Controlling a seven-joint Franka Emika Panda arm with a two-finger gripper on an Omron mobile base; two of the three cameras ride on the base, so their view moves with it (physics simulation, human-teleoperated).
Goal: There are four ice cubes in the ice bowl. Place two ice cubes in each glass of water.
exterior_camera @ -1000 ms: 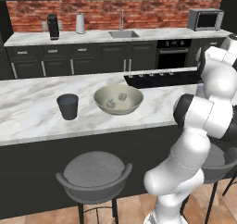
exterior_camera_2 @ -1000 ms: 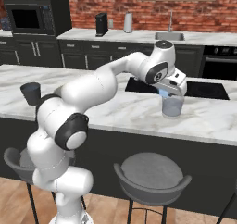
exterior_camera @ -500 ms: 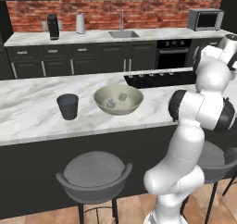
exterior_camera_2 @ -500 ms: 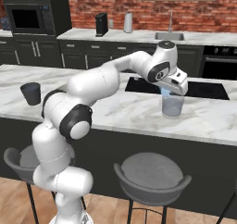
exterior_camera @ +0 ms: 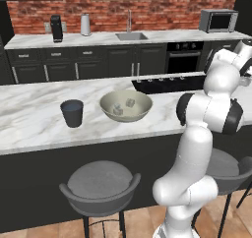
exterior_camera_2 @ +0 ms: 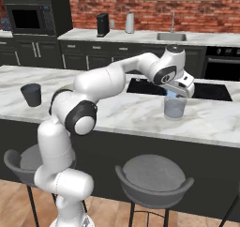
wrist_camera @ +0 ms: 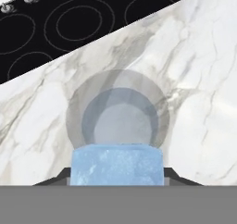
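Hand view, nearest first: an ice cube (wrist_camera: 116,165) sat pinched between the fingertips, pale blue block right at the lens, so the gripper (wrist_camera: 116,172) was narrowed onto it, not empty. Straight beyond the cube, along the gripper's line, was the mouth of the clear glass (wrist_camera: 116,116), seen from above, round, with the cube overlapping its near rim. Judged: release should drop it in, though the cube looked slightly short of the glass centre, so a small push forward may be needed.

Right base view: gripper (exterior_camera_2: 173,94) hung just above the clear glass (exterior_camera_2: 175,108) on the marble counter (exterior_camera_2: 117,111), beside the black cooktop (exterior_camera_2: 206,91).

Farther off, the ice bowl (exterior_camera: 126,105) sat mid-counter with two ice cubes (exterior_camera: 123,106) left inside, well apart from the arm. The dark glass (exterior_camera: 72,113) stood just left of the bowl. Whether either glass already contained a cube couldn't be told.
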